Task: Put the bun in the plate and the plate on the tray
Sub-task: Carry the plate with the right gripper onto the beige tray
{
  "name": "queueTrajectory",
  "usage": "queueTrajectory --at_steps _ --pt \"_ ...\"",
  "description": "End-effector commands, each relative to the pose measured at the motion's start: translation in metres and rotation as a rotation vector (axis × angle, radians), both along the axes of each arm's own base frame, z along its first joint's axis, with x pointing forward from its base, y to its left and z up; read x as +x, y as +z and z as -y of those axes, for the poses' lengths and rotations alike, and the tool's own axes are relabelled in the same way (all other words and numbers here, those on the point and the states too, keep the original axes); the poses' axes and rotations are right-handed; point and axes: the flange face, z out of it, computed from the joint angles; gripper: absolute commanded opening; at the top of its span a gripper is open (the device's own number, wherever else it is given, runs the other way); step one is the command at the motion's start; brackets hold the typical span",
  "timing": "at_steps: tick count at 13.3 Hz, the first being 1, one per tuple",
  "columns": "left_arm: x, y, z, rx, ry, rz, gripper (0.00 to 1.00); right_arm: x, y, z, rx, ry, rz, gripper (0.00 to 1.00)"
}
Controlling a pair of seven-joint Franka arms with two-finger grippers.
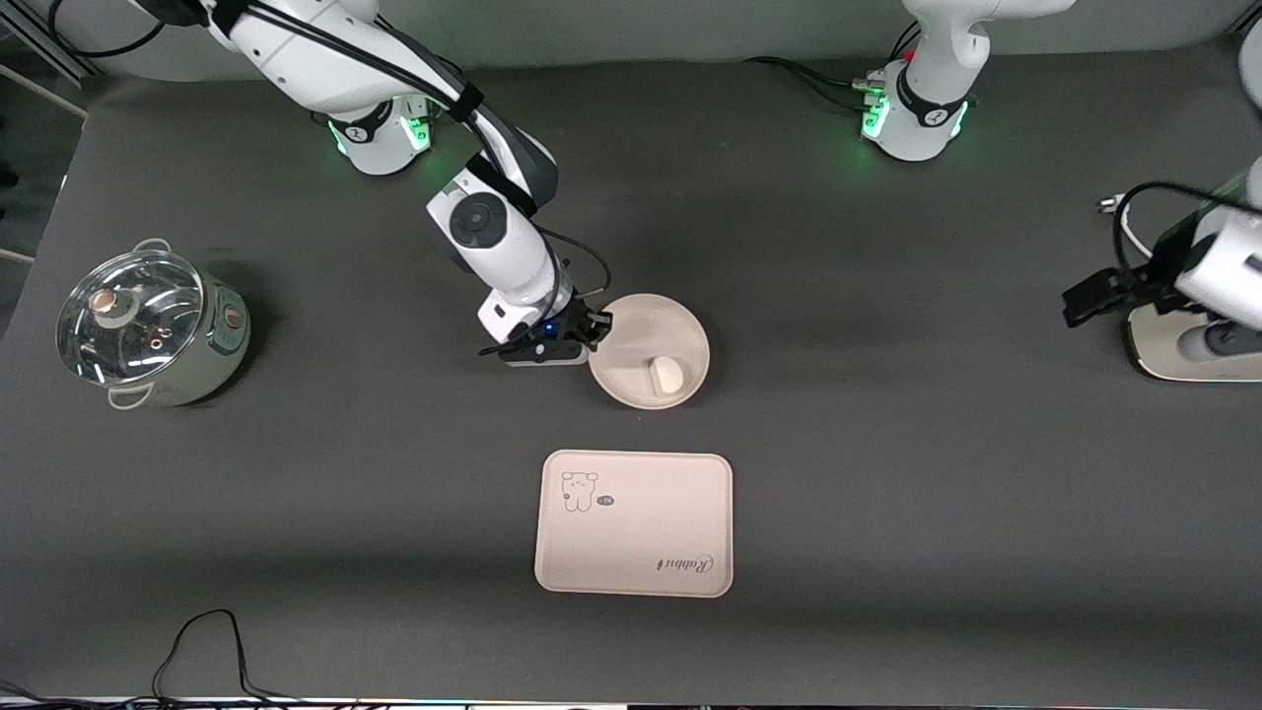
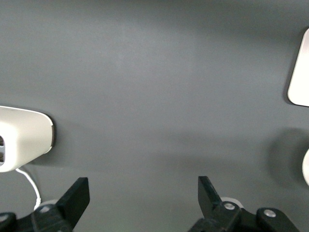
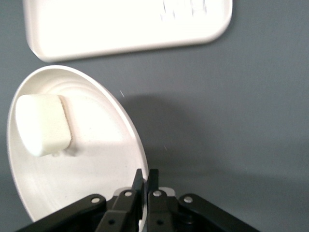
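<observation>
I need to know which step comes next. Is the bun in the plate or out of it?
In. The bun lies inside the plate, whose rim the right gripper pinches.

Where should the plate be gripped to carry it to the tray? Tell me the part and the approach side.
Grip the plate by its thin raised rim, one finger inside and one outside, at the edge toward the right arm's end of the table. The right end effector is already shut on that rim there. The bun lies nearer the front camera, clear of that edge. The tray is nearer still. The left end effector waits open.
</observation>
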Motion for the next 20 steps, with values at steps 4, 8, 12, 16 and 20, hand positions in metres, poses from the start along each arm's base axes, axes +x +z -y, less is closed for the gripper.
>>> queueTrajectory --at_steps 4,8,12,16,20 --pt "0.021 -0.051 -0.006 0.03 -0.091 -0.1 1.0 0.092 0.054 -0.008 0.114 -0.006 0.107 0.0" --pt "0.027 -0.064 -0.006 0.046 -0.099 -0.12 1.0 0.174 0.015 0.036 0.162 -0.043 0.127 0.0" --pt "0.028 -0.072 0.0 0.06 -0.112 -0.14 1.0 0.22 -0.044 0.054 0.199 -0.087 0.124 0.0" --pt "0.03 -0.075 0.01 0.059 -0.129 -0.14 1.0 0.214 -0.077 0.05 0.195 -0.088 0.087 0.0" --pt "0.031 -0.08 0.016 0.062 -0.139 -0.147 1.0 0.214 -0.064 0.048 0.191 -0.075 0.088 1.0"
